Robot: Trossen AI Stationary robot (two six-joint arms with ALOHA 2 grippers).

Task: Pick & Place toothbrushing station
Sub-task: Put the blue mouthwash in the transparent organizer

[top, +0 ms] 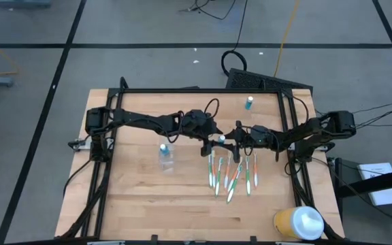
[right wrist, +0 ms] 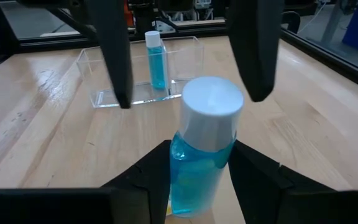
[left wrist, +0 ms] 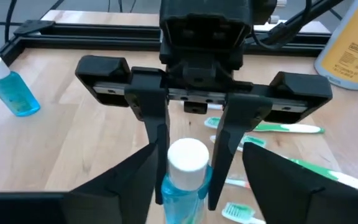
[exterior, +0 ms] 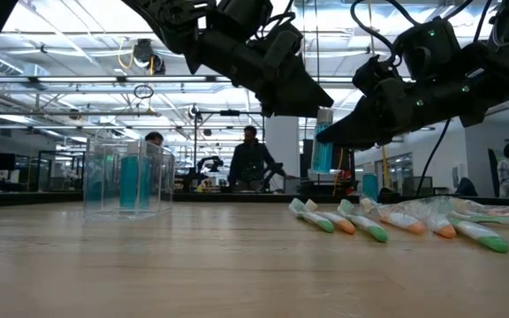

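Note:
A small blue tube with a white cap (right wrist: pixel 207 149) stands upright in the air over the table's middle (top: pixel 221 139), with my right gripper (right wrist: pixel 201 180) shut on it. My left gripper (left wrist: pixel 197 183) faces it from the table's left, open. Its fingers (right wrist: pixel 114 56) stand on either side of the cap without touching. The clear cup (top: pixel 165 156) rests on its base left of the grippers, with a second blue tube (right wrist: pixel 156 59) upright inside. Several green, orange and white toothbrushes (top: pixel 230 175) lie flat just nearer than the grippers. A third blue tube (top: pixel 249 102) stands near the far edge. My right gripper pinches the tube's blue body (right wrist: pixel 185 168) below the cap between its two fingers. The fingers (left wrist: pixel 157 140) come nearly level from the table's right. The tube (exterior: pixel 322 146) is upright, cap up, lifted clear of the table.
A big yellow container with a white lid (top: pixel 298 223) lies at the near right corner. A black frame (top: pixel 182 90) runs along the table's far edge and sides. People stand in the room behind the table (exterior: pixel 250 163). Bare wood lies near the front left.

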